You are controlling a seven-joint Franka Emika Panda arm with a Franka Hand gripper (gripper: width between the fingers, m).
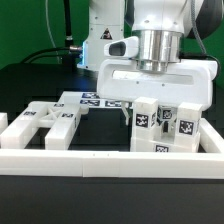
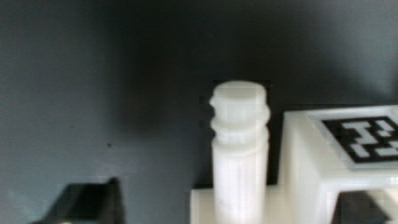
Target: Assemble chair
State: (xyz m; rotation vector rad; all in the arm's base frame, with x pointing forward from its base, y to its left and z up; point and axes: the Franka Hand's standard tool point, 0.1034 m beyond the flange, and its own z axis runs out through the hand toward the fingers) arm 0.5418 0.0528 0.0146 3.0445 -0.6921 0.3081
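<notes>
My gripper (image 1: 150, 100) hangs low over a cluster of white chair parts with black-and-white tags (image 1: 162, 122) at the exterior view's right. In the wrist view a white ribbed peg (image 2: 240, 140) sticks out sideways between my two dark fingertips (image 2: 89, 205), next to a tagged block (image 2: 356, 140). The jaws stand wide apart, one on each side of the peg, and neither touches it. A cut-out frame part (image 1: 45, 122) lies at the exterior view's left. A flat tagged slab (image 1: 92, 100) lies behind it.
A long plain white border rail (image 1: 110, 160) runs across the front of the dark table. The arm's base and cables (image 1: 95, 40) stand at the back, close behind the parts.
</notes>
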